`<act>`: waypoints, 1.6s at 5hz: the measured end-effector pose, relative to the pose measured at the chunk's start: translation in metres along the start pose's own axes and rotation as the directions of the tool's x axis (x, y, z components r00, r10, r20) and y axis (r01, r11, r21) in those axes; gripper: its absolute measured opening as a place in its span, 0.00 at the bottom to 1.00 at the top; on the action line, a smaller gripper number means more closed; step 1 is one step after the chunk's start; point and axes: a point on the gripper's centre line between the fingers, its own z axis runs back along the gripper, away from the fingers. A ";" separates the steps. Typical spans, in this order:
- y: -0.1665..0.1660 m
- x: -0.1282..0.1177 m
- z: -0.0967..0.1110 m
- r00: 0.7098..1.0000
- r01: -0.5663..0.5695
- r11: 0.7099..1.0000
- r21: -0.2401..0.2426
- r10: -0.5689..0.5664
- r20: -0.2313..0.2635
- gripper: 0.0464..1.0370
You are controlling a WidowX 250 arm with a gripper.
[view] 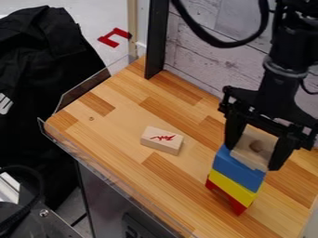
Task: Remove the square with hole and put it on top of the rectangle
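Red block (238,206) sat low, holding up yellow (232,187) & blue (238,169), w/ the square (248,155) on top. End effector (254,157) pinched its sides, prob. to lift it to the rectangle (162,140) on the bench (118,135).

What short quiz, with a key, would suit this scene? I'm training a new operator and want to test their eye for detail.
1. Put these stacked blocks in order from bottom to top: the blue block, the red block, the yellow block.

2. Which block is between the fingers of the gripper?
(a) the blue block
(b) the square wooden block with the hole
(c) the yellow block

3. True or false: the wooden rectangle with red marks lies apart from the coloured stack.

Key: 1. red, yellow, blue; 2. b; 3. true
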 end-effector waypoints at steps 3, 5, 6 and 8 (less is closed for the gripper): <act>0.042 -0.002 0.026 0.993 -0.106 0.994 -0.002 0.106 0.060 0.76; 0.100 0.012 0.015 0.970 -0.242 0.970 -0.011 0.242 0.010 0.76; 0.122 0.021 -0.003 0.967 -0.254 0.967 0.016 0.255 -0.014 0.76; 0.144 0.031 -0.039 0.973 -0.207 0.977 0.044 0.210 -0.095 0.76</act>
